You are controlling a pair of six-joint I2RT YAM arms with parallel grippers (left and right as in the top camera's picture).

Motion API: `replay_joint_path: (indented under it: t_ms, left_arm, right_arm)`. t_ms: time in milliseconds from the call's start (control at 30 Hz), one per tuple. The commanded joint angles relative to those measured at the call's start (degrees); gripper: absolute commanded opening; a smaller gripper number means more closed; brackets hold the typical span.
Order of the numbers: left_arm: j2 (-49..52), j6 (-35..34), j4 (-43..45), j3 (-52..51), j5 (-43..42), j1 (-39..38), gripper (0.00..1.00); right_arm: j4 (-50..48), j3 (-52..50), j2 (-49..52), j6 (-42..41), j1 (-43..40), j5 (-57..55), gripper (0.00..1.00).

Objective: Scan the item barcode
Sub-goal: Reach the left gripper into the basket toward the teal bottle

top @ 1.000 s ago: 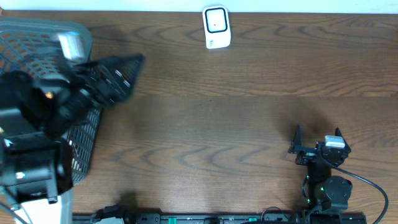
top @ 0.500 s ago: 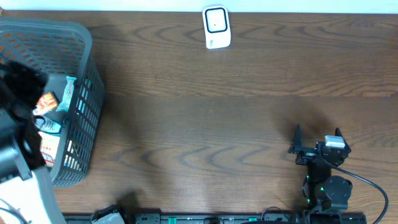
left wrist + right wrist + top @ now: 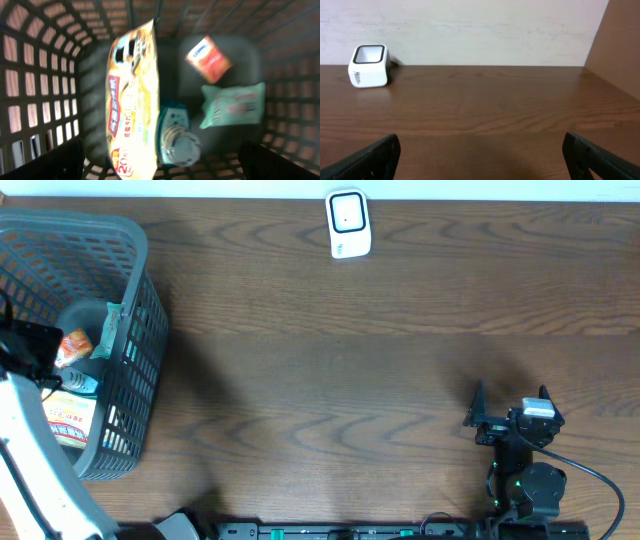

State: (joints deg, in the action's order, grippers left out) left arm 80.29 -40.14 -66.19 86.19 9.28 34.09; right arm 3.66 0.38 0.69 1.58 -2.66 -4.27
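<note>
Grey plastic lattice walls me in. My left gripper (image 3: 162, 162) hangs over the mouth of the basket (image 3: 135, 310), jaws spread wide with nothing between them. On the basket floor lie the candidates for scanning. A yellow snack bag (image 3: 132, 95) runs along one wall, with a round-capped bottle (image 3: 181, 147) tucked against its lower end. A green wipes pack (image 3: 232, 105) sits beside the bottle, and a small red packet (image 3: 208, 58) lies nearer the far wall. None is lifted yet.

My right gripper (image 3: 510, 408) sits well apart from the basket, equally wide and empty. The scanner (image 3: 348, 224) also stands well apart from the basket, by the table's far edge.

I judge three risks. The bag overlaps the bottle, so a pinch there could catch both or slip off the slick film. A finger could snag in the lattice on the way down. And I see no barcode from here, so whatever I lift may reach the scanner facing the wrong way.
</note>
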Motion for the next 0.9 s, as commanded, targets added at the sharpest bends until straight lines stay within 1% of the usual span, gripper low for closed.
replay_joint_path:
  t_ms: [0, 33, 133, 367, 433, 533, 700, 800, 867]
  left_arm:
    - [3.89, 1.57, -0.85, 0.98, -4.00, 0.24, 0.98]
    - [5.40, 3.08, -0.81, 0.98, -6.21, 0.24, 0.98]
    - [8.39, 5.20, -0.79, 0.98, -8.72, 0.24, 0.98]
    - [15.58, 12.33, 0.13, 0.98, -10.32, 0.24, 0.98]
    - [16.92, 13.00, 0.42, 0.98, -10.38, 0.22, 1.00]
    - [18.25, 14.75, 0.68, 0.98, -10.38, 0.22, 0.95]
    - [18.53, 17.70, 1.55, 0.94, -10.36, 0.22, 0.93]
    - [18.53, 17.73, 1.57, 0.94, -10.36, 0.22, 0.89]
    - [18.53, 17.77, 1.53, 0.94, -10.34, 0.22, 0.83]
  right_arm:
    - [0.22, -0.07, -0.31, 0.66, 0.46, 0.33, 0.99]
    - [0.22, -0.07, -0.31, 0.63, 0.46, 0.33, 0.99]
    - [0.22, -0.07, -0.31, 0.66, 0.46, 0.33, 0.99]
    - [0.22, -0.07, -0.31, 0.63, 0.46, 0.33, 0.99]
    - [0.24, -0.07, -0.31, 0.63, 0.46, 0.33, 0.99]
    - [0.24, -0.07, -0.31, 0.63, 0.46, 0.33, 0.99]
    - [0.22, -0.07, -0.31, 0.66, 0.46, 0.33, 0.99]
    - [0.22, -0.07, -0.31, 0.66, 0.46, 0.33, 0.99]
    - [0.24, -0.07, -0.31, 0.66, 0.46, 0.33, 0.99]
